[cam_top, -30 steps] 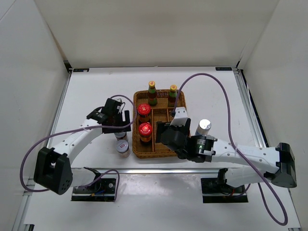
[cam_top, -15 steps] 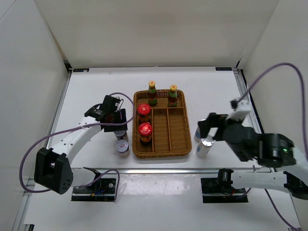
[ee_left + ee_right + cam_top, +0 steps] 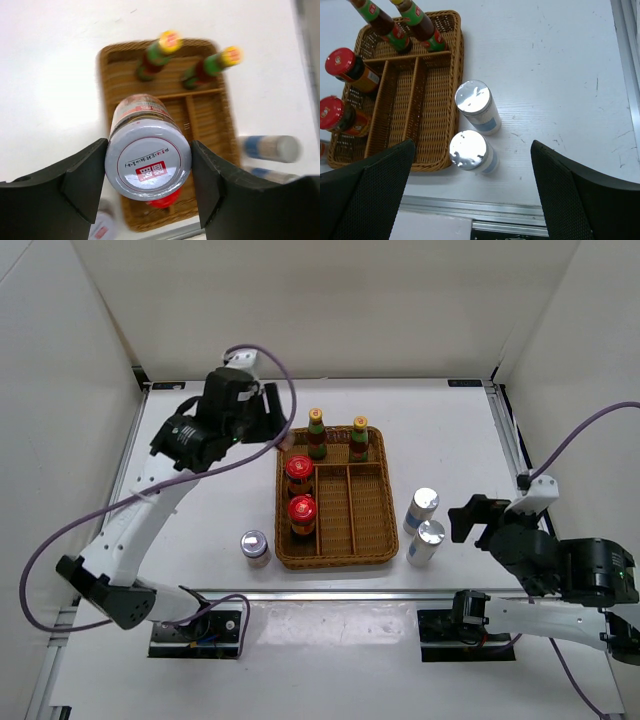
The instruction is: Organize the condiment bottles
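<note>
Brown woven tray (image 3: 372,510), white surface (image 3: 450,430)
Red-lidded jars (image 3: 299,466); yellow-capped, green-necked bottles (image 3: 316,430); silver cylinders (image 3: 424,502) with blue-banded labels.

Left pincer (image 3: 148,145) held high, clamping a silver-lidded jar (image 3: 148,167); right pincer (image 3: 470,150) also high, jaws wide apart.

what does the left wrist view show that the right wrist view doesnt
Only the left wrist: a silver-lidded jar clamped in the left tool. Only the right wrist: the open right tool, and both red-lidded jars. Both: the wicker tray, the two sauce bottles at its far end, and the two silver cylinders on the table beside it.
</note>
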Tool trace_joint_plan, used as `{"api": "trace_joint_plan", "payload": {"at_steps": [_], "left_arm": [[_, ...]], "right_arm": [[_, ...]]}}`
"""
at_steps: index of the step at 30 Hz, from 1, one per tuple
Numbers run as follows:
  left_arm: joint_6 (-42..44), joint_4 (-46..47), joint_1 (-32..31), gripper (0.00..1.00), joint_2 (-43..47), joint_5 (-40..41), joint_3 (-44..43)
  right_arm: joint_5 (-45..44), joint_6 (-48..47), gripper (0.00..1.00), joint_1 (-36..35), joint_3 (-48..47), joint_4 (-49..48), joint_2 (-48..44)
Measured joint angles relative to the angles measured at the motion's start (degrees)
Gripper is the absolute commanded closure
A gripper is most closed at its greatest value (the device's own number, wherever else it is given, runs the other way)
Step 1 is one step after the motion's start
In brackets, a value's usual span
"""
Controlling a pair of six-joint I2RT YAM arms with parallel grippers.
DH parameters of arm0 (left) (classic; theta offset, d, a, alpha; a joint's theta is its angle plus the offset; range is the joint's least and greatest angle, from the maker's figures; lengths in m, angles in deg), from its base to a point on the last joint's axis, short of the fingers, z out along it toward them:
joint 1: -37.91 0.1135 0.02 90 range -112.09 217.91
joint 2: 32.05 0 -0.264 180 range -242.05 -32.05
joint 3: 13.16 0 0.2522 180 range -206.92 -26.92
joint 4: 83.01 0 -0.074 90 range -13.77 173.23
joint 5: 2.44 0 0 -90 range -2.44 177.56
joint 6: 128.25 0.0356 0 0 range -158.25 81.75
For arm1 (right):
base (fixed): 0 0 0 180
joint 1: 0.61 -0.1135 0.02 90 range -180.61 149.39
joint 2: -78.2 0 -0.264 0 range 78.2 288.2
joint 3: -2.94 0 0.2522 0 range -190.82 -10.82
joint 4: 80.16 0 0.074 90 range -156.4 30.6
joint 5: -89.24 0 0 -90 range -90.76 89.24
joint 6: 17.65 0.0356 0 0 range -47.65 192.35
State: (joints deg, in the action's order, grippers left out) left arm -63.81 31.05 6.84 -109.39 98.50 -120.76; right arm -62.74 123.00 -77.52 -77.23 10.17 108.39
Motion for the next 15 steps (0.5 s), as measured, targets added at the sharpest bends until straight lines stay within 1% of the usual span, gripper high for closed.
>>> {"api": "trace_joint_plan", "payload": {"at_steps": [4, 7, 10, 15], "left_arm": [[0.22, -0.28, -8.09, 0.89, -7.21, 1.88, -10.19], [0.52, 0.35, -12.44, 0.89, -13.92, 2.51, -14.86], [0.50, 0.31, -14.08, 0.89, -20.41, 2.56, -15.96], [0.11, -1.07, -13.90, 0.89, -29.64, 3.43, -15.93]], "right_arm": [[-1.16, 2.40, 0.00, 0.00, 0.11, 0.20, -0.76], [-1.68, 3.61, 0.00, 0.00, 0.11, 0.33, -1.03], [-2.01, 4.50, 0.00, 0.00, 0.11, 0.46, -1.03], [-2.19, 4.94, 0.00, 0.00, 0.26, 0.50, -0.81]]}}
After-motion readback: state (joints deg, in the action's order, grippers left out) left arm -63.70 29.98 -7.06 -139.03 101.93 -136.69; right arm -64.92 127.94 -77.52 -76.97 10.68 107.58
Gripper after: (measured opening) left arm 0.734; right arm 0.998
